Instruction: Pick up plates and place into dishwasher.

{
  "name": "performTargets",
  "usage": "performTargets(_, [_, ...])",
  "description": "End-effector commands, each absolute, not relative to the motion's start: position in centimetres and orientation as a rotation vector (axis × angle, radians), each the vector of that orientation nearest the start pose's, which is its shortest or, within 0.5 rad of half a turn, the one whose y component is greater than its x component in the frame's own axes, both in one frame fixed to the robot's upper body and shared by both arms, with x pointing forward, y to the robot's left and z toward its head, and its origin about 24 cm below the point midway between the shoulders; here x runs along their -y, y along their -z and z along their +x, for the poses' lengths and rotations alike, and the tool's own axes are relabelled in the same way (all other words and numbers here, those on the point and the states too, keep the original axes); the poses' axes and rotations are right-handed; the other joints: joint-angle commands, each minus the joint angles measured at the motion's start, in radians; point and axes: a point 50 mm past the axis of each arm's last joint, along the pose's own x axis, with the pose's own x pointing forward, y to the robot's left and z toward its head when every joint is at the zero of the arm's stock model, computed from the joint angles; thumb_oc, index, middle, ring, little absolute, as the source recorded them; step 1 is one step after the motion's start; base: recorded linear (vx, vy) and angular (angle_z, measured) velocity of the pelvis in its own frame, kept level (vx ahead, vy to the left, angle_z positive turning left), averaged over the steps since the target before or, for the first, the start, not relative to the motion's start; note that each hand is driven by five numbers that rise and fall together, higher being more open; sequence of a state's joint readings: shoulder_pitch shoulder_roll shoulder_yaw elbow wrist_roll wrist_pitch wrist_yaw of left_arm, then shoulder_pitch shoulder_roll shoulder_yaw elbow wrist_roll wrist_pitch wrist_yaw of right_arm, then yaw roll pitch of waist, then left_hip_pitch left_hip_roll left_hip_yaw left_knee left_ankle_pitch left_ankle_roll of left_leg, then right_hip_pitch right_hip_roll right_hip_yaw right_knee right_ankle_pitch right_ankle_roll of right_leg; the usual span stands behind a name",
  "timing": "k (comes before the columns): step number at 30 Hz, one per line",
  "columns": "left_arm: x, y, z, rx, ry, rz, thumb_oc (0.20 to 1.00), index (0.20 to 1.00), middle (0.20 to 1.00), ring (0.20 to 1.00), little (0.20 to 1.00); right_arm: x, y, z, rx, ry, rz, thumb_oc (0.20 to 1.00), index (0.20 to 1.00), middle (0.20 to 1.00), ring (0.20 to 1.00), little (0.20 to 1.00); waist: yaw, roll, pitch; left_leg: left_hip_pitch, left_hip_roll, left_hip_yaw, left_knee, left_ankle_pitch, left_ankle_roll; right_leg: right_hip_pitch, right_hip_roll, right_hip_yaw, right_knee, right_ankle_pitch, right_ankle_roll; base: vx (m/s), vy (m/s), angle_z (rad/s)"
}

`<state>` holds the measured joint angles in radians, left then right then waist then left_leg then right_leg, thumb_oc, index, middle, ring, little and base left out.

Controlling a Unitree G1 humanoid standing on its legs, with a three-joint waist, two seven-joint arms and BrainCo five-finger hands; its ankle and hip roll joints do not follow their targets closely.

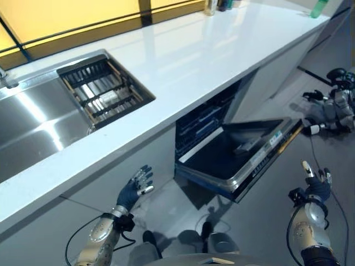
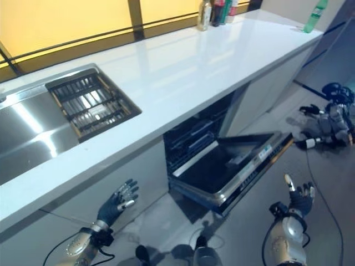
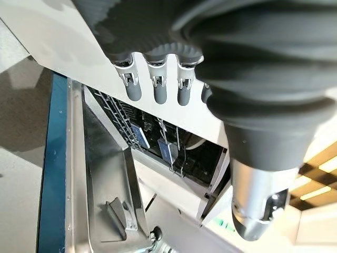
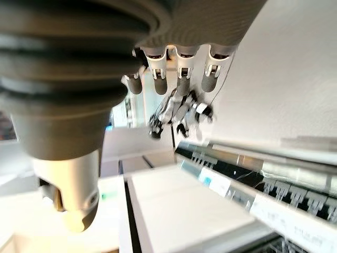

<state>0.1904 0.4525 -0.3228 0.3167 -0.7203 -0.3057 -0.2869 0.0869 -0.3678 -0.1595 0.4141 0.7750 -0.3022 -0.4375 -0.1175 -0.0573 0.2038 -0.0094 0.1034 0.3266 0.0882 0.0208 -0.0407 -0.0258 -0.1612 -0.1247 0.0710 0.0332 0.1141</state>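
Standing open under the white counter, dishwasher with its door folded down almost level toward the floor; dark racks visible inside the cavity, and in the left wrist view a wire rack with a pale curved rim among its prongs — too small to tell whether that is a plate. No plate made out with certainty on the counter or in either hand.

Hanging low in front of the cabinet face, left of the door and apart from it: left hand, fingers straight and spread, holding nothing. Raised to the right of the door's outer edge, near but not touching: right hand, fingers loosely extended with one pointing up, also holding nothing.

Set into the counter further left: steel sink, with a dark drying rack in the compartment just beside the basin. Standing at the counter's far end by the yellow window: a few bottles, and a green bottle apart at the corner. Lying on the floor well off to the right — another grey robot.
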Motion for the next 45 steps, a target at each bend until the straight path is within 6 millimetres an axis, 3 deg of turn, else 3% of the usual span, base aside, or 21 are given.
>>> performTargets(1, [-20.0,2.6,18.7,-0.208,0.306,-0.256,1.0,1.0,1.0,1.0,1.0,32.8,-0.2,19.8,-0.009,0.93,0.386,1.0,1.0,1.0,1.0,1.0,0.008,0.004,0.02,-0.017,-0.064,-0.022,0.225,-0.253,0.121,-0.086,-0.027,-0.005,0.104,0.032,0.049,0.07,-0.07,-0.03])
performTargets(11, [-20.2,0.9,20.4,-0.172,0.333,-0.231,1.0,1.0,1.0,1.0,1.0,32.8,2.9,19.5,-0.021,1.0,0.709,1.0,1.0,1.0,1.0,1.0,0.042,0.025,0.135,-0.203,-0.018,-0.056,0.474,-0.321,0.136,-0.23,-0.017,-0.014,0.334,-0.045,0.015,-0.06,-0.054,0.05])
performTargets(24, [-18.7,0.0,21.0,-0.159,0.447,-0.209,1.0,1.0,1.0,1.0,1.0,33.7,4.9,20.9,-0.061,0.984,0.913,1.0,1.0,1.0,1.0,1.0,0.117,0.082,0.218,-0.284,-0.054,-0.134,0.555,-0.324,0.141,-0.29,-0.058,-0.046,0.479,-0.084,-0.007,-0.01,-0.013,0.16])
performTargets(29, [-18.5,-0.2,21.4,-0.165,0.478,-0.21,1.0,1.0,1.0,1.0,1.0,34.5,3.8,23.1,-0.009,0.935,1.104,1.0,1.0,1.0,1.0,1.0,0.161,0.107,0.242,-0.301,-0.066,-0.165,0.562,-0.317,0.136,-0.283,-0.074,-0.068,0.506,-0.098,-0.014,0.03,-0.012,0.23])
performTargets(38, [-18.0,-0.2,21.6,-0.158,0.505,-0.212,1.0,1.0,1.0,1.0,1.0,33.2,1.4,27.4,0.101,0.751,1.391,1.0,1.0,1.0,1.0,1.0,0.204,0.135,0.271,-0.323,-0.087,-0.189,0.555,-0.299,0.131,-0.308,-0.102,-0.102,0.553,-0.109,-0.019,0.0,0.013,0.15])
performTargets(45, [-17.8,-0.2,21.6,-0.152,0.501,-0.227,1.0,1.0,1.0,1.0,1.0,32.2,-1.8,30.2,0.193,0.568,1.277,1.0,1.0,1.0,1.0,1.0,0.208,0.148,0.284,-0.323,-0.1,-0.193,0.541,-0.286,0.127,-0.322,-0.116,-0.106,0.583,-0.127,-0.028,-0.01,0.042,0.03])
